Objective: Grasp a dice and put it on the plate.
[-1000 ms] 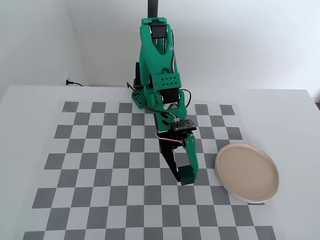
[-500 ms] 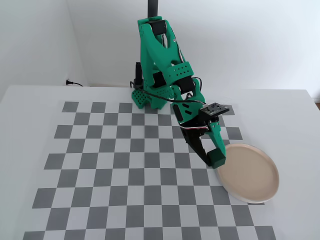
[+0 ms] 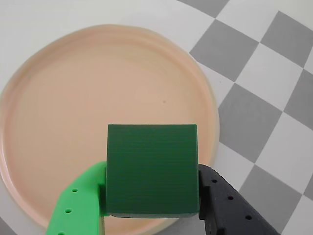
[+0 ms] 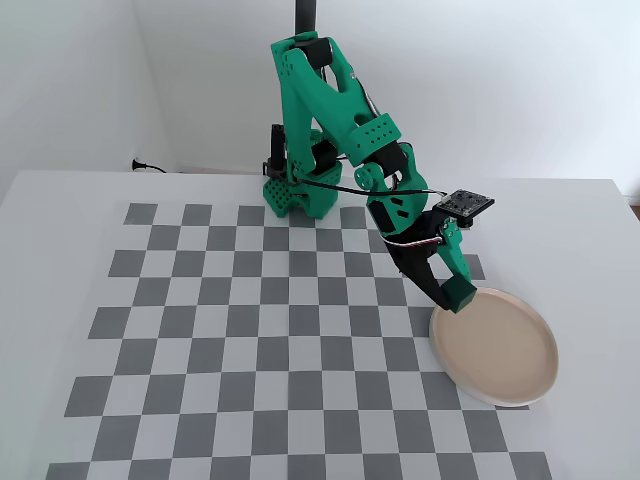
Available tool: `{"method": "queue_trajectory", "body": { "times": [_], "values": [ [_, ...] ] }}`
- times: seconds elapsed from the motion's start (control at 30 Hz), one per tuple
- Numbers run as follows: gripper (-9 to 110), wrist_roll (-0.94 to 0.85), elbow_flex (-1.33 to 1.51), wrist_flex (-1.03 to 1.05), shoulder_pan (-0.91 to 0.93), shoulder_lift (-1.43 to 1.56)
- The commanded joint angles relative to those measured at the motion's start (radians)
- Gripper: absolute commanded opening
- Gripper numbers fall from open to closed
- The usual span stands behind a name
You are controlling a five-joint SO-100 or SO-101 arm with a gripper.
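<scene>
My gripper is shut on the dice, a plain dark green cube held between a bright green finger and a black finger. In the wrist view the dice hangs above the near part of the pale beige-pink plate. In the fixed view the gripper holds the dice just over the plate's left rim, at the right of the checkered mat.
The green arm's base stands at the back of the grey and white checkered mat. The plate lies partly off the mat's right edge on the white table. White walls stand behind the table.
</scene>
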Motion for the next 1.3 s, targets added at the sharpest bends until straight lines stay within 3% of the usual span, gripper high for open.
{"method": "queue_trajectory", "body": {
  "times": [0.0, 0.7, 0.83, 1.13, 1.27],
  "values": [
    [-4, -0.003, -0.152, 0.002, -0.015, -0.029],
    [-4, -0.021, -0.471, 0.017, -0.06, -0.374],
    [7, -0.02, -0.523, 0.021, -0.064, -0.425],
    [9, -0.009, -0.578, 0.049, -0.097, -0.489],
    [17, 0.002, -0.578, 0.054, -0.107, -0.491]
  ]
}}
